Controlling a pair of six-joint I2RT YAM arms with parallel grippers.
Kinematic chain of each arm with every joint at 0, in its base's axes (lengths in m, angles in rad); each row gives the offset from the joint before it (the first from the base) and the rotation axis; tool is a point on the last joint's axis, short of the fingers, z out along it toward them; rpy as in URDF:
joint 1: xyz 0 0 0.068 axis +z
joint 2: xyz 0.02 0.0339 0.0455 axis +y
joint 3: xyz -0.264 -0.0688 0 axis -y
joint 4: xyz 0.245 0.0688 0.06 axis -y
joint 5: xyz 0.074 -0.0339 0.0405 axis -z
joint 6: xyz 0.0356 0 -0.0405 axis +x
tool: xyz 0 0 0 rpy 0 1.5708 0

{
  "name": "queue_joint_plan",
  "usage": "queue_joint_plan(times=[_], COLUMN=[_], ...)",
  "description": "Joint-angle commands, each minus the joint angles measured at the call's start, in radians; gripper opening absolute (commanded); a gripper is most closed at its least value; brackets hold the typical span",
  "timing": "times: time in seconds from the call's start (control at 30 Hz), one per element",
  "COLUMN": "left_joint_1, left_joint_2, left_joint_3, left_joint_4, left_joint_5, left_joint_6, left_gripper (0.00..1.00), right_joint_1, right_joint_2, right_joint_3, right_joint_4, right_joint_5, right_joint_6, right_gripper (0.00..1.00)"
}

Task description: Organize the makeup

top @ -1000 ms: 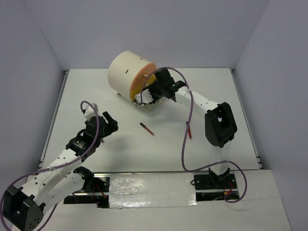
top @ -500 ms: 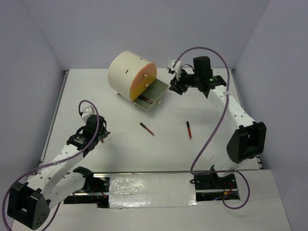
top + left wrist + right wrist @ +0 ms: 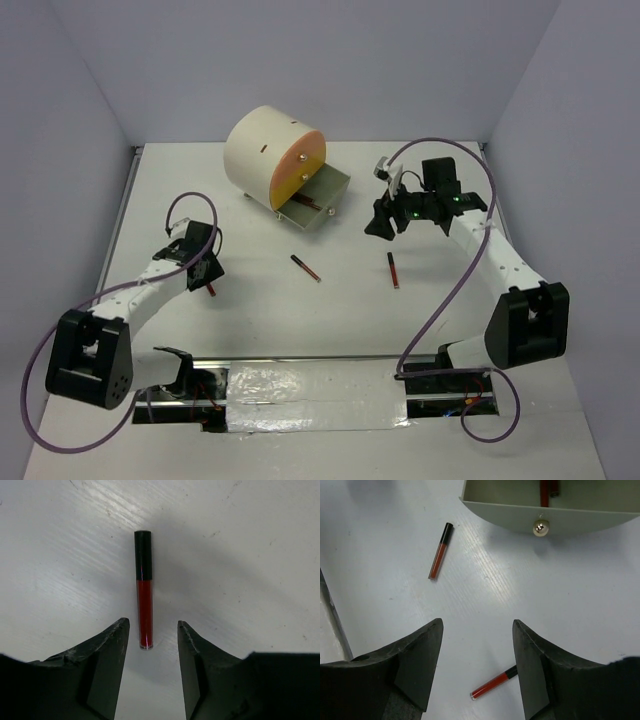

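Your left gripper hangs released over a red lip-gloss tube near the table's left edge; your right gripper gapes empty.

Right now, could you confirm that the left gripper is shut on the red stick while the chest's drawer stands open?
Not quite: the left wrist view shows the left gripper open, the red stick lying on the table, one end between its jaws. The chest's drawer does stand open.

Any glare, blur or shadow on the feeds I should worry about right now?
Top external: sharp and evenly lit, glare only on the glossy tape at the near edge. Left wrist: red tube crisp, soft shadow across the table beside it. Right wrist: in focus, one small glint on the drawer knob.
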Motion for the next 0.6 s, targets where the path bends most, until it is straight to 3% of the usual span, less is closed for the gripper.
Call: queue_joint_plan(times=[0.0,0.37,0.57], left_joint_1=[0.024,0.104,0.127], left_joint_2=[0.06,0.204,0.221], left_joint_3=[0.063,0.069,0.034], left_joint_4=[0.015,0.115,0.162], left_joint_5=[-0.014,0.052,0.096], left_joint_6=[0.058,0.118,0.121], left_gripper=[0.56,0.54,0.46], right_joint_1=[-0.026,-0.079,-0.098], right_joint_2=[-0.055,-0.067,-0.059], right_joint_3=[-0.008,-0.02,-0.019], right_joint_4=[0.061,0.06,0.064], right_joint_5=[-0.037,-0.04,-0.05], right_joint_6=[0.054,0.058,0.072], right_gripper=[0.66,0.66,0.66])
